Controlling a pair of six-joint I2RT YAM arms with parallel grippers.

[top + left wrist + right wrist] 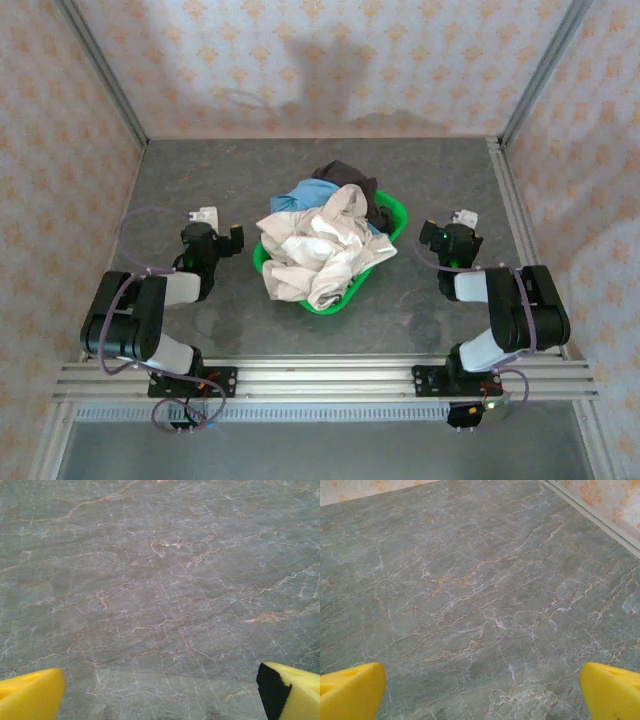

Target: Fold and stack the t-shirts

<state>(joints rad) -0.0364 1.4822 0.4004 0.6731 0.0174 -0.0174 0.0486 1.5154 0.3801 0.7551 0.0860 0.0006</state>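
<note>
On the middle of the table (200, 180) sat a green basket (330, 304), piled high with the t-shirts (322, 245). They were all crumpled together, with cream-white ones on top and light blue and dark ones at the far side. Left of the basket, the left pincer (160, 695) was spread wide over bare table, with nothing between its yellow fingers (30, 696). Right of the basket, the right pincer (482, 692) was spread wide too, grasping nothing.
</note>
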